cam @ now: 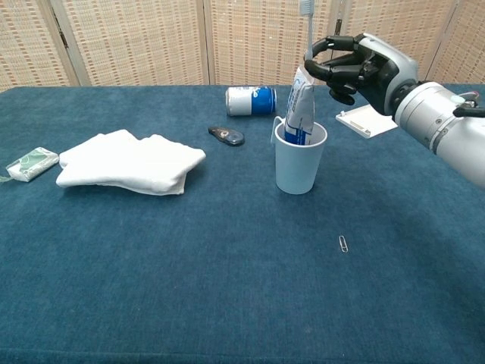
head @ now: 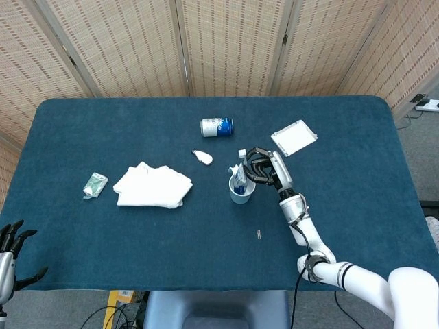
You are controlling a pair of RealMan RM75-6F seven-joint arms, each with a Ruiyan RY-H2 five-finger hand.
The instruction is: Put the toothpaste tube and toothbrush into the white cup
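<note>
The white cup (cam: 300, 161) (head: 241, 191) stands mid-table with the blue-and-white toothpaste tube (cam: 299, 106) (head: 238, 177) upright inside it. My right hand (cam: 355, 67) (head: 264, 168) hovers just above and right of the cup, gripping the white toothbrush (cam: 308, 34) (head: 241, 157). The brush is held nearly upright, bristle end up, with its lower end hidden behind the tube over the cup's mouth. My left hand (head: 12, 241) shows at the bottom left corner of the head view, off the table, fingers spread and holding nothing.
A folded white towel (cam: 130, 161) lies left of the cup, a small green packet (cam: 30, 164) further left. A tipped blue can (cam: 250, 100) and a small dark object (cam: 226, 136) lie behind the cup. A white lid (cam: 367, 120) sits at right, a paperclip (cam: 343, 243) in front.
</note>
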